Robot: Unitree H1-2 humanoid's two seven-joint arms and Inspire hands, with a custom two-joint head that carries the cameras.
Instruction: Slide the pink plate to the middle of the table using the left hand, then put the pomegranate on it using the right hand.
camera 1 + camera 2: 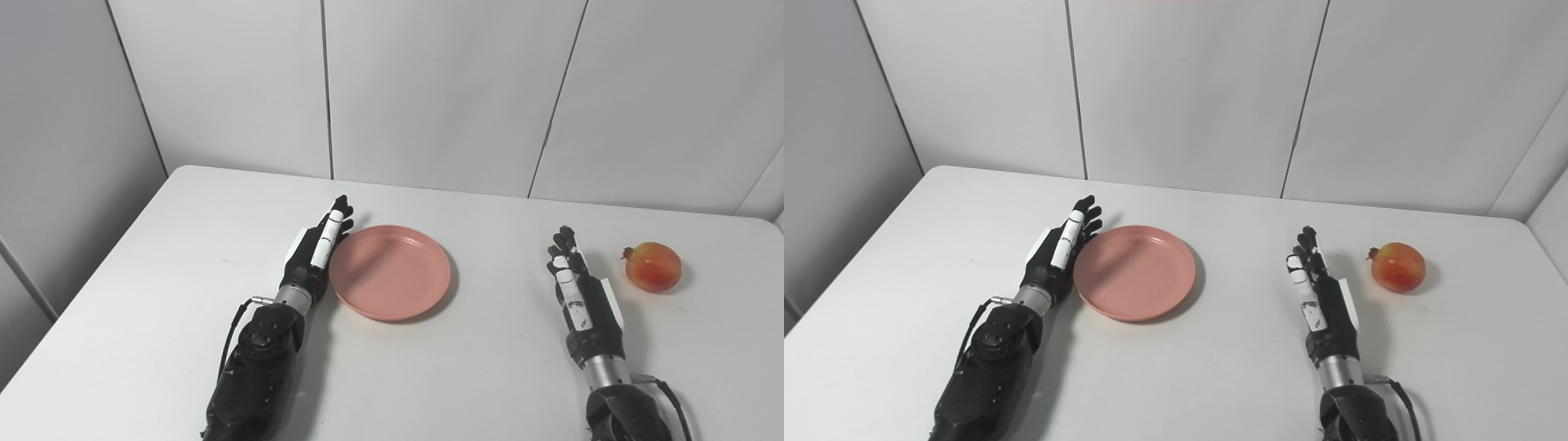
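Note:
A pink plate lies flat on the white table, a little left of its middle. My left hand is open, fingers straight, its edge resting against the plate's left rim. A red-orange pomegranate sits on the table at the right. My right hand is open and empty, fingers straight and pointing away, on the table just left of the pomegranate and apart from it. The same scene shows in the right eye view, with the plate and the pomegranate.
Grey panelled walls stand close behind the table's far edge and along its left side. The table surface holds nothing else besides my two arms.

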